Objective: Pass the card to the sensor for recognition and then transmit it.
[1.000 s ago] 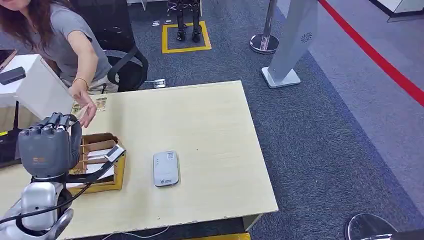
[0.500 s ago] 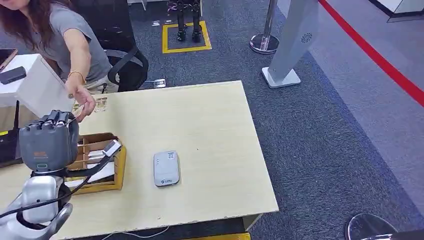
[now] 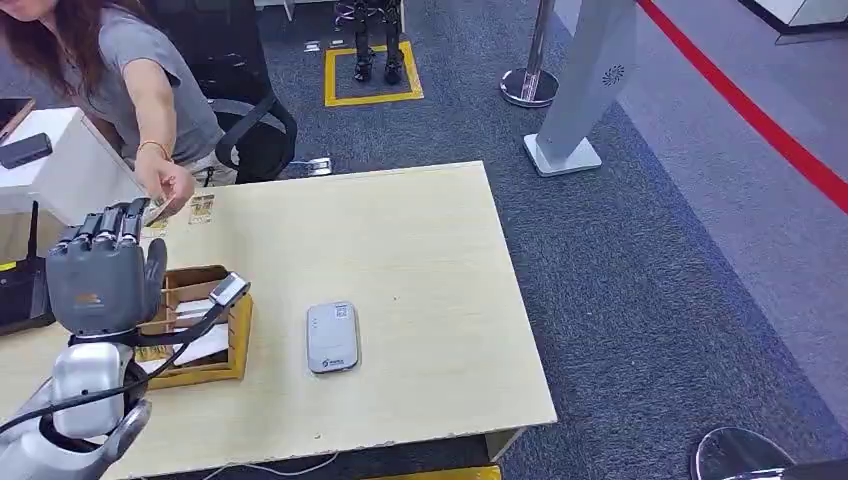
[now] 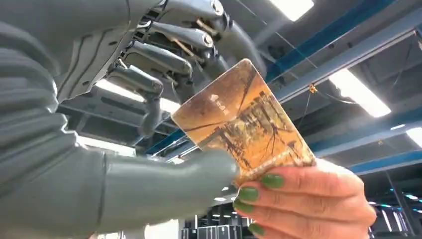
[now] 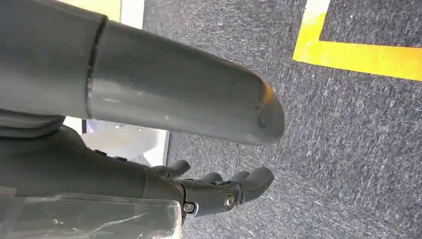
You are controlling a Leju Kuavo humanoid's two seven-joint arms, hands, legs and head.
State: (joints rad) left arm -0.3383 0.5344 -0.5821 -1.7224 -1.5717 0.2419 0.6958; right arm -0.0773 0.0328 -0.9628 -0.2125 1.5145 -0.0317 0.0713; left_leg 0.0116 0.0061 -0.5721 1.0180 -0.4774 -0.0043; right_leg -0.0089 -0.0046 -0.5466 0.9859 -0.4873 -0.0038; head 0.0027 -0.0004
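A raised left robot hand (image 3: 103, 280) meets a person's hand (image 4: 303, 201) over the left end of the pale wooden bench (image 3: 400, 250). In the left wrist view an orange-and-brown card (image 4: 244, 122) stands between the robot hand's thick thumb and its darker fingers (image 4: 159, 57), which are spread apart above it; the person's green-nailed fingers pinch the card's far end, and whether the thumb actually presses the card cannot be told. Below the raised palm sits an open cardboard tray (image 3: 200, 335) holding more cards, on the bench's left part. The grey card sensor (image 3: 332, 337) lies flat near the bench's middle, apart from the tray, with bare wood around it up to the right and front edges. The seated person (image 3: 120, 70) reaches in from the far left corner. The right robot hand (image 5: 219, 191) hangs over grey carpet near a yellow floor line (image 5: 358, 55), fingers loosely curled and holding nothing.
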